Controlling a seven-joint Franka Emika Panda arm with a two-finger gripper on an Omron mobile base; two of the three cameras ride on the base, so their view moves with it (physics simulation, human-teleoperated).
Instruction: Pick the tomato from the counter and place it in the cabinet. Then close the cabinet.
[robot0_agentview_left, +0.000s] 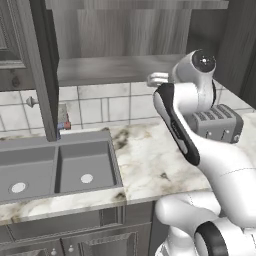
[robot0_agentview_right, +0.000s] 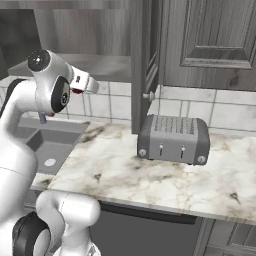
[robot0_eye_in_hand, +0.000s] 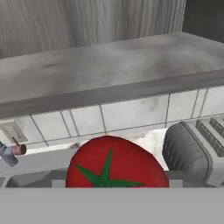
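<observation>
The tomato (robot0_eye_in_hand: 114, 164), red and glossy with a green star-shaped calyx, fills the bottom of the hand view, and a sliver of it (robot0_agentview_right: 76, 91) peeks out under the hand. My gripper (robot0_agentview_left: 156, 80) is shut on the tomato and held high above the counter (robot0_agentview_left: 150, 155), just in front of the cabinet's grey shelf (robot0_eye_in_hand: 109, 65). The cabinet (robot0_agentview_left: 115, 67) stands open, with one door (robot0_agentview_left: 42, 70) swung out on the left and the other door (robot0_agentview_right: 146, 60) on the right. The tomato hides most of my fingers.
A grey four-slot toaster (robot0_agentview_right: 172, 139) stands on the counter under the right door. A double-basin sink (robot0_agentview_left: 55, 170) lies to the left, with a tap handle (robot0_agentview_left: 64, 122) behind it. White tiles cover the wall below the shelf.
</observation>
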